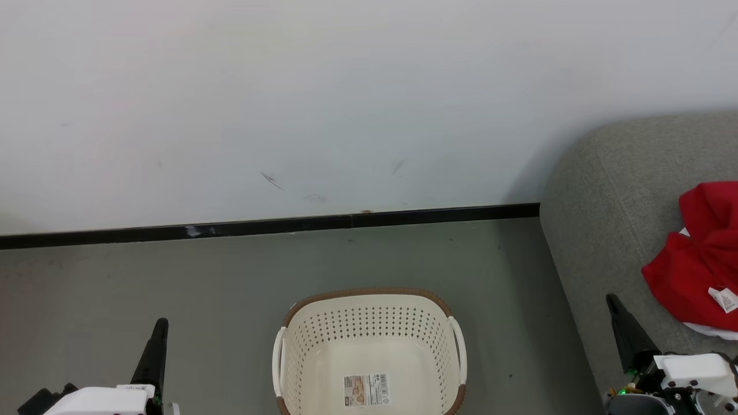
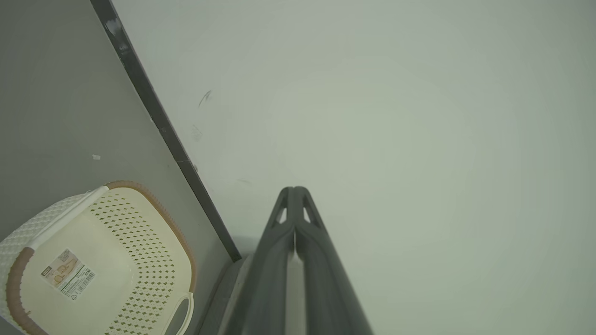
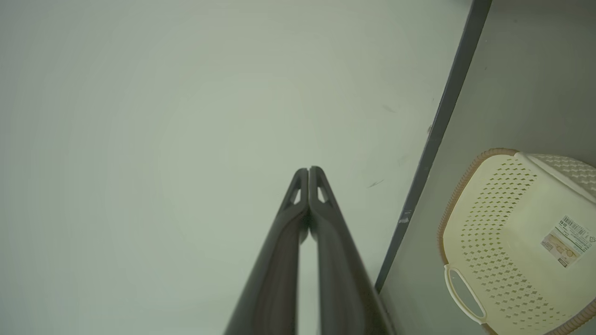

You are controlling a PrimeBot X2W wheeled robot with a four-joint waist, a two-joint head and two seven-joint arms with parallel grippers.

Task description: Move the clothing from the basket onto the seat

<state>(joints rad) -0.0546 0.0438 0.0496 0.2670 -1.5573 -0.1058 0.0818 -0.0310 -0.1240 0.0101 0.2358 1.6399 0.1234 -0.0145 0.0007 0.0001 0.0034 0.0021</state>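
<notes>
The basket point(image 1: 369, 323) stands on the grey floor point(image 1: 173, 276) in the near middle, between the two grippers. A label sticker point(image 1: 366, 390) lies in plain sight on its bottom. The sticker carries a barcode and a tan picture, but its print is too small to read in any view. The clothing point(image 1: 700, 259) lies bunched on the seat point(image 1: 605, 230) at the far right, partly cut off by the picture's edge. A small white care tag point(image 1: 723, 300) hangs from its near side, and the tag's writing cannot be made out.

In the head view, the left gripper point(image 1: 162, 323) rises at the near left, well apart from the basket. The right gripper point(image 1: 611, 300) rises at the near right, in front of the seat's near edge and just left of the clothing.

The head view gives each gripper as one dark spike. The wrist views show that each gripper has its two fingers pressed together at the tips, with nothing between them. Both wrist views look toward the white wall point(image 1: 346, 86) and the black skirting point(image 1: 288, 226). Each also takes in the basket at one side, with a white side handle and the brown rim in sight. The seat and the clothing appear in the head view.
</notes>
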